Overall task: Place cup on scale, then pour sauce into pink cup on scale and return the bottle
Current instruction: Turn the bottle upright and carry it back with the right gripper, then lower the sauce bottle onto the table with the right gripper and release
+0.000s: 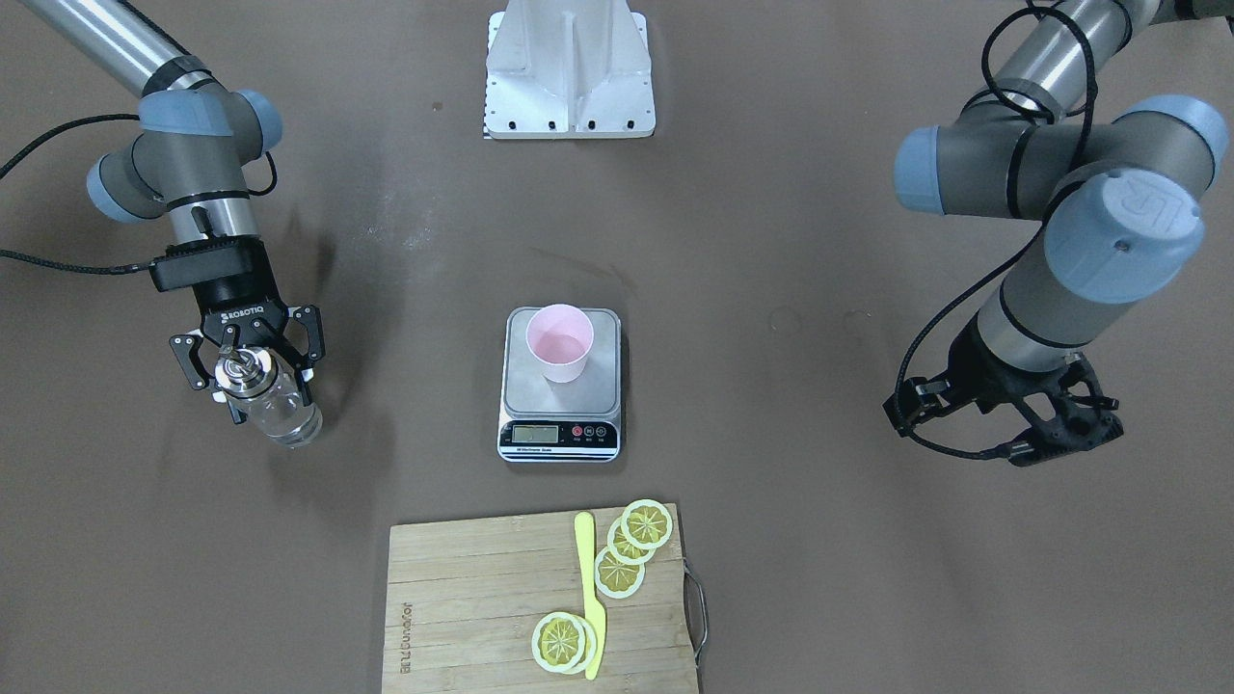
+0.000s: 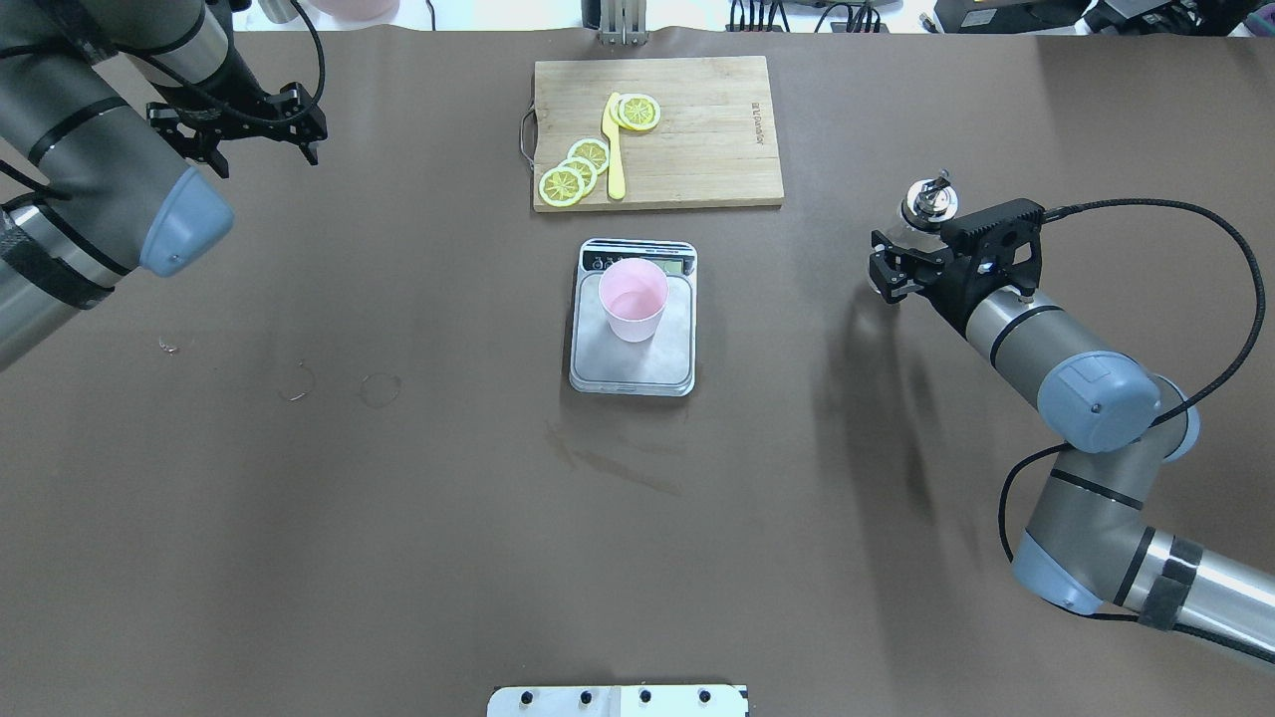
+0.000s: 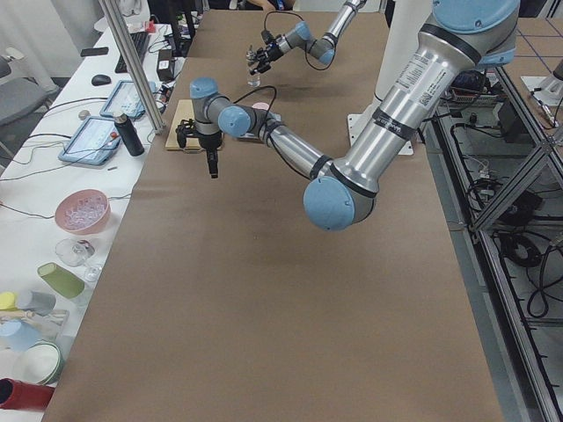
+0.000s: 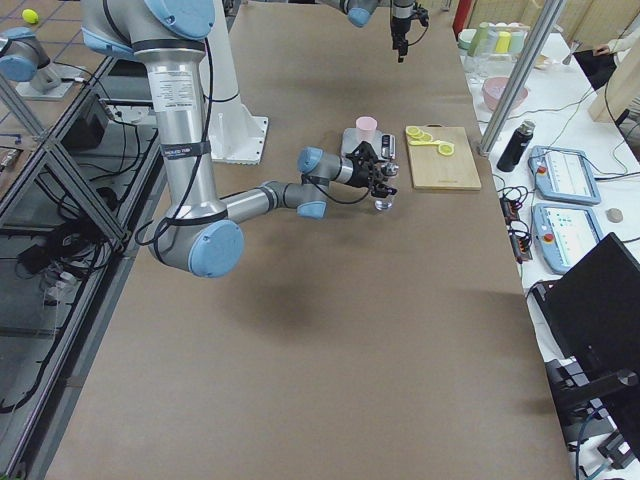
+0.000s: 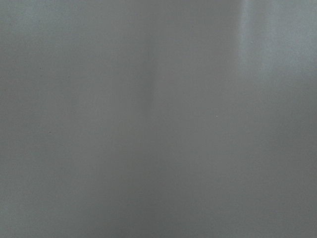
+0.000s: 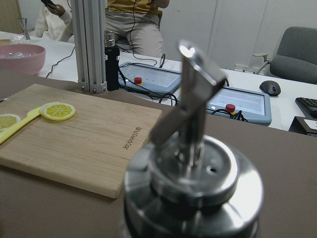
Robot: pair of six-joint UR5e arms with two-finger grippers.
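The pale pink cup (image 1: 559, 342) stands upright on the silver-grey scale (image 1: 525, 390) at the table's middle; both also show in the overhead view, cup (image 2: 633, 299) on scale (image 2: 637, 368). My right gripper (image 1: 265, 395) is shut on the clear glass bottle (image 1: 280, 414), far to the robot's right of the scale. The bottle is upright and low over the table. Its metal pourer cap (image 6: 190, 163) fills the right wrist view and shows from above (image 2: 928, 202). Clear liquid shows in the bottle. My left gripper (image 2: 267, 157) is open and empty, far from the scale.
A wooden cutting board (image 1: 463, 598) with lemon slices (image 1: 631, 545) and a yellow knife (image 1: 590, 598) lies just beyond the scale on the operators' side. The robot's white base plate (image 1: 569, 67) is at the near edge. The left wrist view is blank grey.
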